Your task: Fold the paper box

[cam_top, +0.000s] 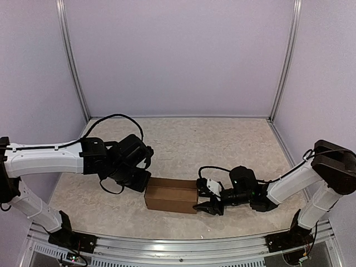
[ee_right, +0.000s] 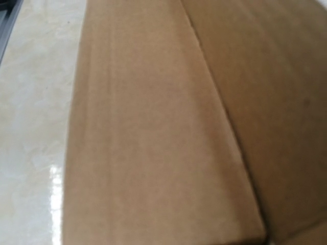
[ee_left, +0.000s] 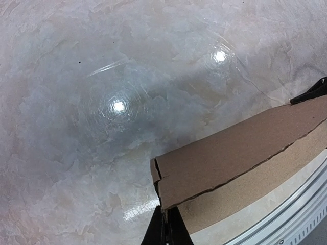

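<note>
While left pincer clenches left edge of paper box, right pincer straddles its right end, grip unclear.

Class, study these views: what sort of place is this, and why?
Probably a robot lab's enclosed test cell: plain lilac walls in metal framing, a marbled tabletop, and a left arm and right arm at a paper box.

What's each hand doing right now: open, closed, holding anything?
Left hand: closed at a corner of the paper box; whether it pinches cardboard cannot be told.
Right hand: apparently clamped across the box's right end.
</note>
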`<act>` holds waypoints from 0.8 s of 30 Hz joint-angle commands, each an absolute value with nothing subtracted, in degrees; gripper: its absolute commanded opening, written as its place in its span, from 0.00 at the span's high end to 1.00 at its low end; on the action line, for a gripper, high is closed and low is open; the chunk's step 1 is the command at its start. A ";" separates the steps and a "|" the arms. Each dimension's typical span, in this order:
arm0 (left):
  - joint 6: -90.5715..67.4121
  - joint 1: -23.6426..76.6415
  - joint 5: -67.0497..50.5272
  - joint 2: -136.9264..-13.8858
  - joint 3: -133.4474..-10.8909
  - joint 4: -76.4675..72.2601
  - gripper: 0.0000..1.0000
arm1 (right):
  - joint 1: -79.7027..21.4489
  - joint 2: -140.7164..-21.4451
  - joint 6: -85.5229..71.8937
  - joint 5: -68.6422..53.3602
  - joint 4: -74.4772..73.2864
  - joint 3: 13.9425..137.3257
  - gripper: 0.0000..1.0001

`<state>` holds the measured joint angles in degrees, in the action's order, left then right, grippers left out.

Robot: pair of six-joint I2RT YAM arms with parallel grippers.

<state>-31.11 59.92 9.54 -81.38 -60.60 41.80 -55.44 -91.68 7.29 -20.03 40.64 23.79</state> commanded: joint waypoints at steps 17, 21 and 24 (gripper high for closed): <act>-35.52 60.56 5.79 -86.66 -61.04 37.48 1.00 | -56.35 -92.81 4.13 -16.00 39.45 24.96 0.77; -36.61 60.57 6.19 -86.50 -59.36 37.07 1.00 | -56.34 -92.89 4.25 -15.82 39.40 24.96 0.77; -37.44 60.80 5.69 -86.07 -58.25 36.33 1.00 | -56.35 -92.99 4.22 -15.70 39.46 24.96 0.77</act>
